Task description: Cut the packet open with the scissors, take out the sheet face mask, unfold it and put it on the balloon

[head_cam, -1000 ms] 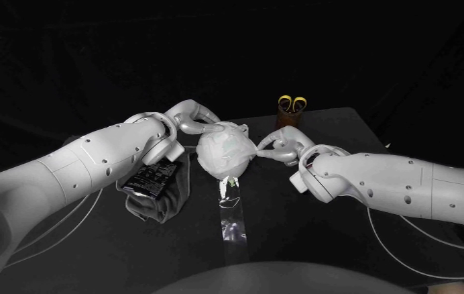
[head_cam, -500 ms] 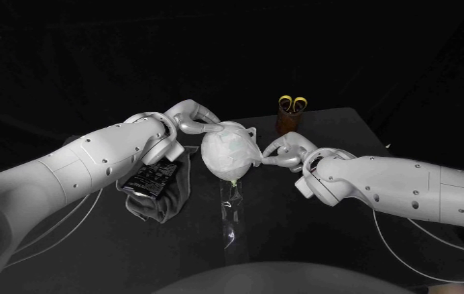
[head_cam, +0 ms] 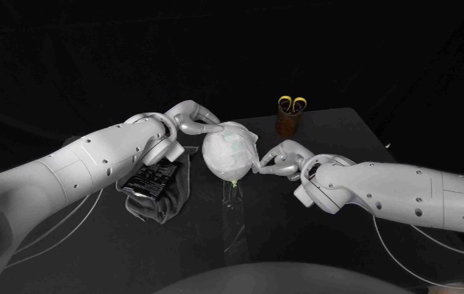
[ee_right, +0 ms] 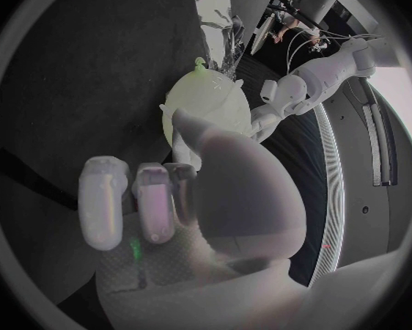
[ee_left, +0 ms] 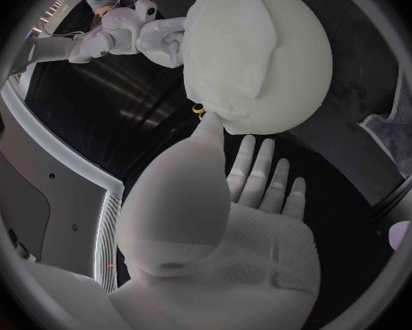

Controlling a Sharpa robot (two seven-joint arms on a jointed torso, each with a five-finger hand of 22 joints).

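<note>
Balloon [ee_left: 293, 73] wearing sheet face mask [ee_left: 226, 44] | left hand [head_cam: 196, 121] spread against it | right hand [head_cam: 278, 160] beside, grip unclear

Readable text: none can be made out.
Packet [head_cam: 151, 177]: pale print on its black face, too small to read.
Packet's place: near the left robot hand [head_cam: 196, 121], on the side towards the robot.

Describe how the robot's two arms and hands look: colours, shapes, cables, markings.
The left arm and right arm are thick, rounded white shells dotted with small dark holes; thin pale cables loop beneath each. The left hand and right hand are silver with slim rounded fingers and finely textured palms.
</note>
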